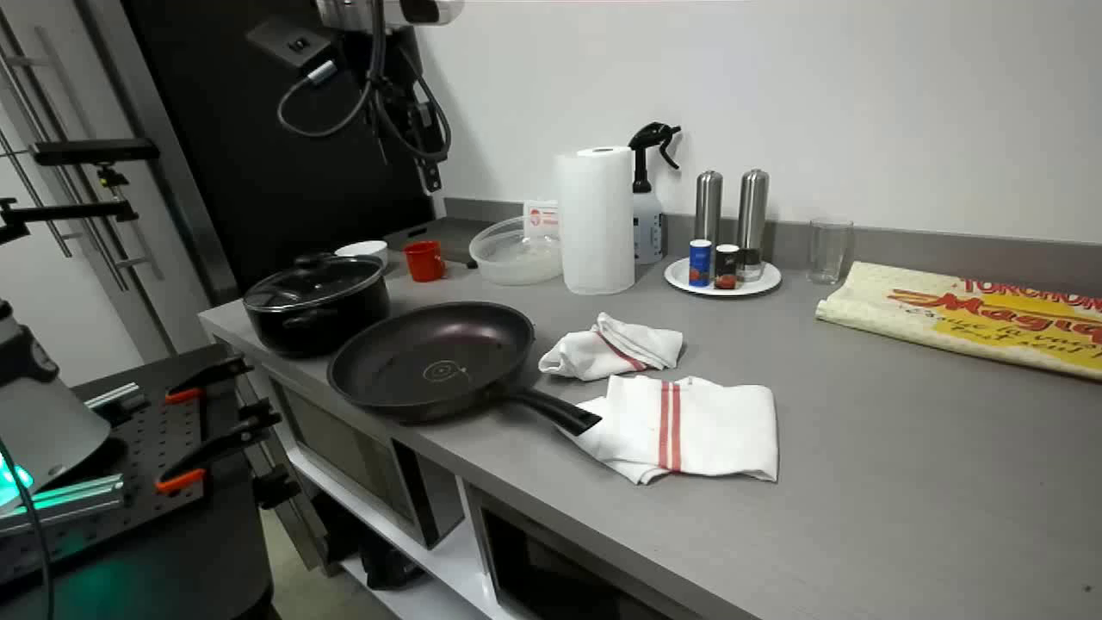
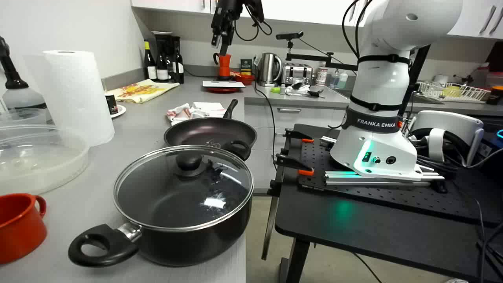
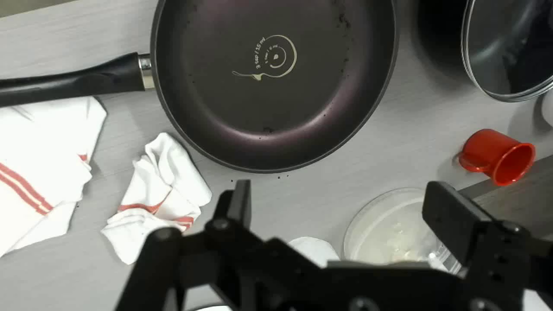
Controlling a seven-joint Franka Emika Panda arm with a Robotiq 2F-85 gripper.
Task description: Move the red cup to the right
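Black two-fingered pincer (image 3: 338, 198): spread. Beyond round black frying pan (image 1: 435, 357) in an exterior view: upright red cylindrical handled cup (image 1: 423, 261). Near pan: black glass-lidded pot (image 1: 323, 303).

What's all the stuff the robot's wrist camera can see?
Red cup: one, red, right side, between pot and clear bowl
Frying pan: one, black, top middle
Lidded pot: one, black, top right
Striped towels: two, white with red, left side
Clear bowl: one, see-through, low right, partly covered
Paper towel roll: one, white, bottom middle, mostly hidden
White dish: one, white, right edge
White scraps: a few, white, bottom, too hidden to name
Dark flat surface: one, grey-brown, lower right
Counter: one, grey, underneath
Tan strip: one, tan, top left
Pincer: one, black, bottom, open
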